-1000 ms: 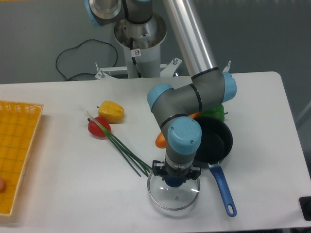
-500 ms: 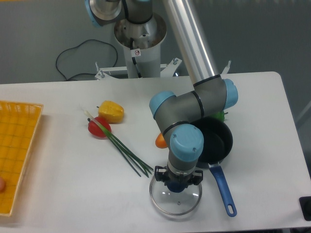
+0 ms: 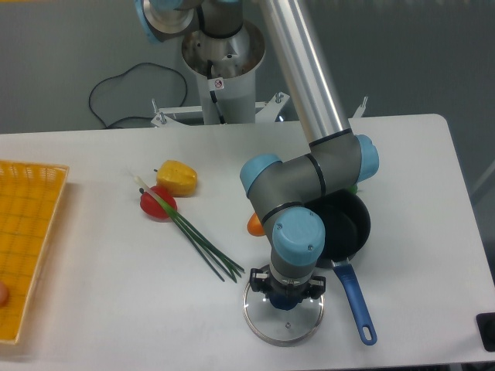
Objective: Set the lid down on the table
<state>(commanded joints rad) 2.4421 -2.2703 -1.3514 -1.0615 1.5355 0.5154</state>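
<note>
Since the earlier frames, both arm and lid (image 3: 284,317) have shifted a little toward the near edge of the table (image 3: 100,294), and the wrist has dropped lower over the glass. Now the lid lies flat near the front edge of the white top, its metal rim showing as a full ring, just left of the blue handle of the dark pot (image 3: 340,224). Directly above its centre stands the gripper (image 3: 285,297), pointing straight down, with its fingers closed around the dark blue knob. Whether the lid rests fully on the surface or sits a hair above it cannot be told from this angle. Behind the arm, the pot sits open, with an orange vegetable (image 3: 254,224) at its left side and a green one (image 3: 352,185) mostly hidden behind the elbow. Green stalks (image 3: 197,243) run from a red vegetable (image 3: 156,204) toward the lid, ending just beside its rim. A yellow pepper (image 3: 177,177) lies near the red one, and a yellow mesh basket (image 3: 27,239) sits at the far left edge.
</note>
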